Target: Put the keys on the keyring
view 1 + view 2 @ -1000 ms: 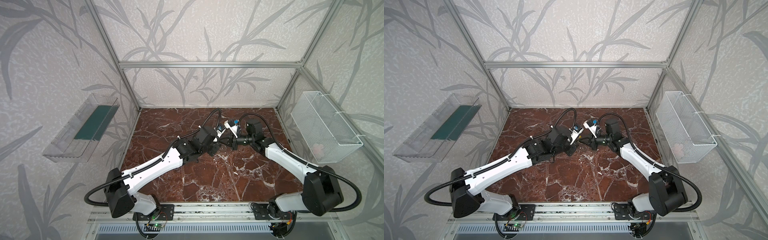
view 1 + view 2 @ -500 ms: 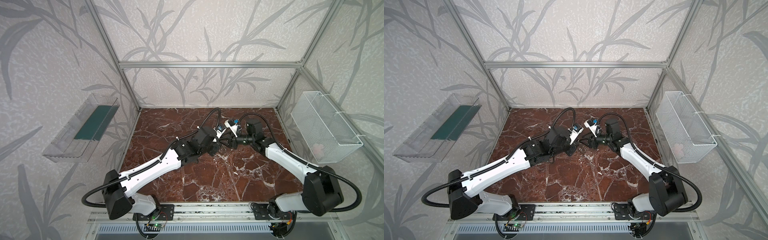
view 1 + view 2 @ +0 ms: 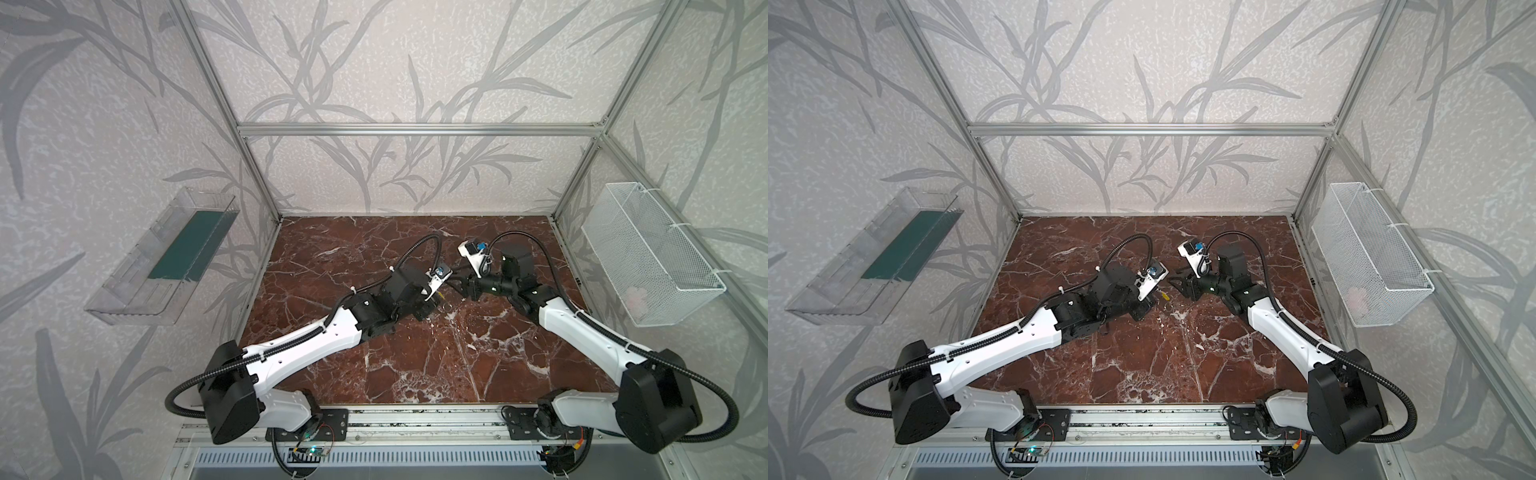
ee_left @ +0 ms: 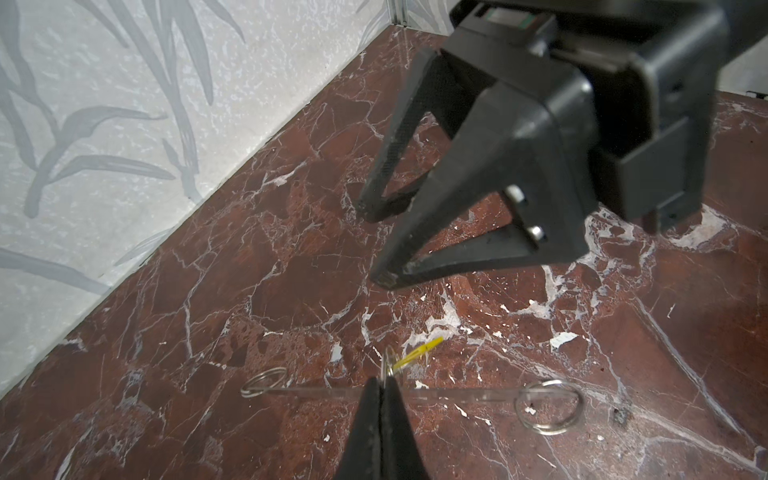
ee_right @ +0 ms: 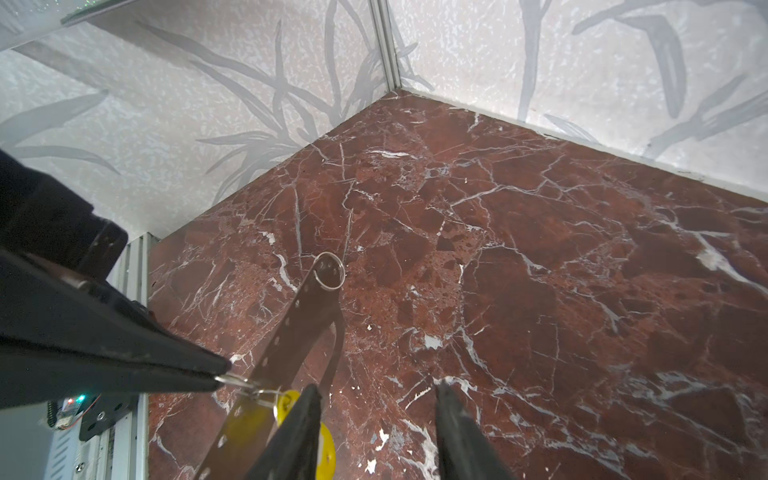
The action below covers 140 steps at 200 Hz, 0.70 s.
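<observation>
In both top views: left gripper (image 3: 434, 301) and right gripper (image 3: 457, 284) nearly tip to tip, just off table (image 3: 374, 374) centre toward 2 o'clock; keyring (image 3: 439, 296) between them

Left wrist: left gripper (image 4: 380, 399) clamped on keyring (image 4: 390, 365); keys (image 4: 316, 391) seen edge-on, long axis crosswise to its fingers

Right wrist: right gripper (image 5: 376, 388) half spread, empty; keys (image 5: 299, 316) run lengthwise away from it, small silver ring (image 5: 315, 272) at far end

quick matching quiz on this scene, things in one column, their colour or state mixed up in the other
Things:
1 left pincer
2 right pincer
3 tag
4 basket

Colour or state:
a yellow
b white wire mesh
c open, nothing between its fingers
d shut on the small ring

Pairs: 1-d, 2-c, 3-a, 4-b
</observation>
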Available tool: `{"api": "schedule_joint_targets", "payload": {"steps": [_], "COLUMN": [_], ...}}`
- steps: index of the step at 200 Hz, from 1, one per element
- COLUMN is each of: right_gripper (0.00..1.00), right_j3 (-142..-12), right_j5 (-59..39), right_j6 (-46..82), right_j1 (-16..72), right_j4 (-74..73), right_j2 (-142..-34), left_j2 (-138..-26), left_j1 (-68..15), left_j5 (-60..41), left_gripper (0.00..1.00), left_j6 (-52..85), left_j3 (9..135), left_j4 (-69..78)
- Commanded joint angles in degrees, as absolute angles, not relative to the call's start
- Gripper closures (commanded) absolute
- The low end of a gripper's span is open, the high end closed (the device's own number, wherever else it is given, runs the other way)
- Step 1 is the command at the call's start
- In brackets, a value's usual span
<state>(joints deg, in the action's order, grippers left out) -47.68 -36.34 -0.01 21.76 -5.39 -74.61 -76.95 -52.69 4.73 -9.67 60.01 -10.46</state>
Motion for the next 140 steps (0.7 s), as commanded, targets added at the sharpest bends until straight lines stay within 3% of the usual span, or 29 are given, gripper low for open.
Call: {"api": "schedule_joint_targets", "payload": {"steps": [1,56,140], "right_gripper": [0.55,0.55,0.56], "right_j3": [-46.7,-44.3,-39.2], "right_j5": [-34.7,-35.0,-32.2], "right_j6": [1.7,5.6,12.5], "right_j1": [21.6,21.6,23.9], "right_j4": [-8.6,-14.4,-24.3], "right_j2": [-72.8,-71.0,-67.0], "left_j2": [-73.6,-72.4,-71.9], "left_j1": [-51.6,-43.6,-39.4], "left_j5": [0.7,-19.3,-23.4], "left_gripper": [1.0,1.0,1.0], "left_j6": [-13.6,-7.8,0.9], "left_j3": [58.1,52.4,44.9], "left_j4": [-1.6,11.8,29.8]}}
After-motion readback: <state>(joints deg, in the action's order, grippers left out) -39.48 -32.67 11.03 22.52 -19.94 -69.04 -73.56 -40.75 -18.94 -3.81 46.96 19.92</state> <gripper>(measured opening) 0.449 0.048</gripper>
